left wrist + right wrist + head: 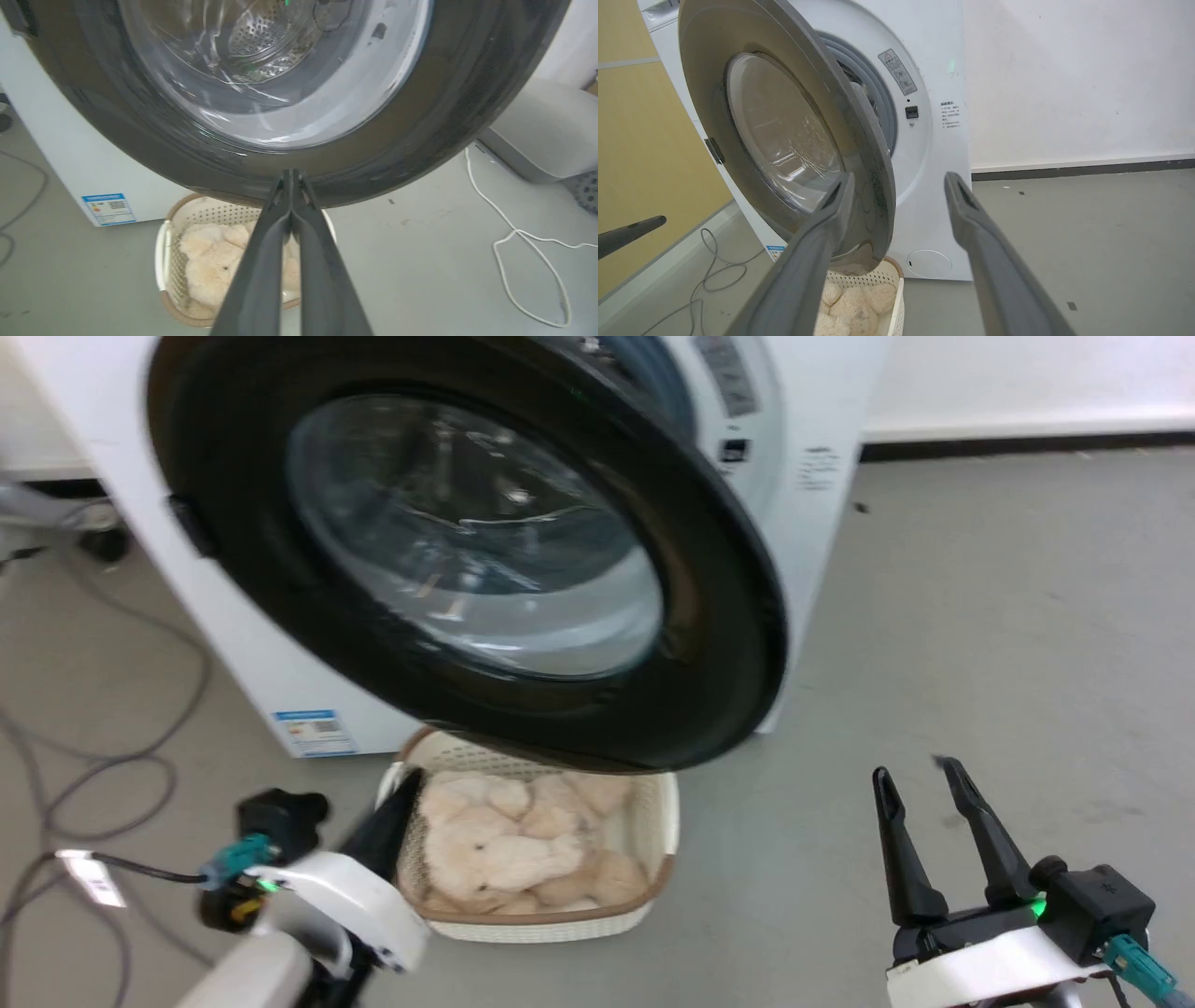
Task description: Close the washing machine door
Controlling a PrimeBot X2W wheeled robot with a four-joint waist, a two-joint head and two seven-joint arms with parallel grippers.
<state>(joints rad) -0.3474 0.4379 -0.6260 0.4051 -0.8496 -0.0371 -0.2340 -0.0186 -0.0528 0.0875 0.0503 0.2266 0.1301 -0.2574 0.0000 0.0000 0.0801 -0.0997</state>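
The washing machine door (pixel 467 551), a glossy black disc around a bulging clear glass bowl, is standing part-open off the smooth white washing machine (pixel 822 476), overhanging a cream perforated basket (pixel 523 929) of fluffy beige plush (pixel 504 859). The left gripper (pixel 292 177) is pressing its fingers together on nothing, tips at the door's lower rim; whether they are touching it cannot be told. The right gripper (pixel 920 775) is gaping wide and empty over bare grey floor (pixel 980 663). The blue label (pixel 316 733) is showing print too small to read.
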